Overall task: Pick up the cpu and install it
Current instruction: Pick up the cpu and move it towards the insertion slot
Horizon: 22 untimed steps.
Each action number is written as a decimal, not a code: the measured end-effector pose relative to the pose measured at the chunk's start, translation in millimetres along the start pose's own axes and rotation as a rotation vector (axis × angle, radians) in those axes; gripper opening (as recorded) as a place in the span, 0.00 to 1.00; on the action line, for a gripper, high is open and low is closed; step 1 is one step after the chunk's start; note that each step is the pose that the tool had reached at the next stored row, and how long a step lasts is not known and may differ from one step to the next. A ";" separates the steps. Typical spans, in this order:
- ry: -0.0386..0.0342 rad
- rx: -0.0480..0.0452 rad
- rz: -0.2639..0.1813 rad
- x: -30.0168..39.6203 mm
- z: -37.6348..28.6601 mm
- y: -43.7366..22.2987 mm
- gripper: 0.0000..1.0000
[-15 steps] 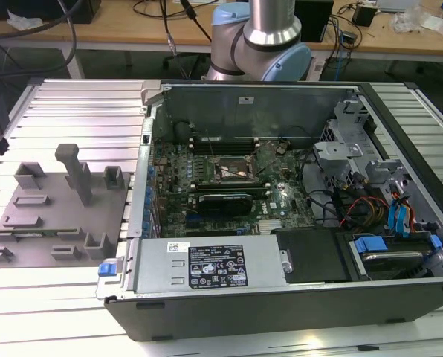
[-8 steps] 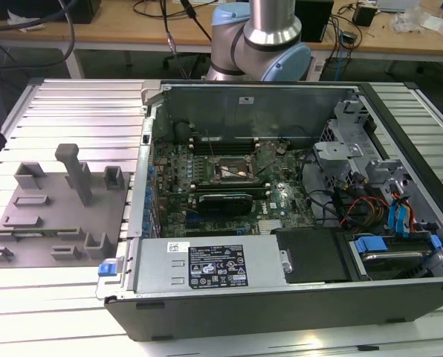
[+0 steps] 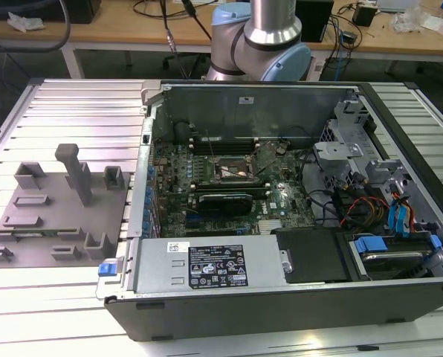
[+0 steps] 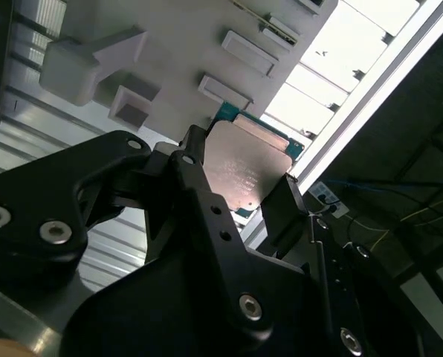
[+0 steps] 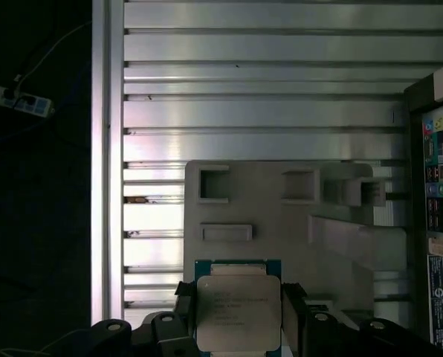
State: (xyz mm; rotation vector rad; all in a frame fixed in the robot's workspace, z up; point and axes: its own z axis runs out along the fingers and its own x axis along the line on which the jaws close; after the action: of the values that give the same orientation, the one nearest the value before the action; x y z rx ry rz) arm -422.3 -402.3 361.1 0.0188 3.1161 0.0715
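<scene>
The cpu is a flat square chip with a silvery top and a thin green rim. My gripper is shut on it, one black finger against each of two opposite edges. In the second wrist view the cpu sits between the same black fingers of the gripper. It hangs well above the grey fixture plate. In the exterior view the motherboard's black cpu socket lies open inside the computer case.
The grey fixture plate with raised blocks lies on the ribbed metal table at the exterior view's left, beside the case. A power supply, cables and drive cages crowd the case. The arm's base stands behind it.
</scene>
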 end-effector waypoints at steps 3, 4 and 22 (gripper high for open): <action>-0.0001 0.0000 0.000 -0.3 -9.4 0.5 0.55; 0.0000 0.0000 0.000 -0.3 -10.8 0.7 0.55; -0.0001 0.0000 0.000 -0.9 -38.6 2.4 0.55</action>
State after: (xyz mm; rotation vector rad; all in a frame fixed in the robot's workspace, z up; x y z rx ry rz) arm -422.3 -401.7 399.8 0.0188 3.1160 0.0716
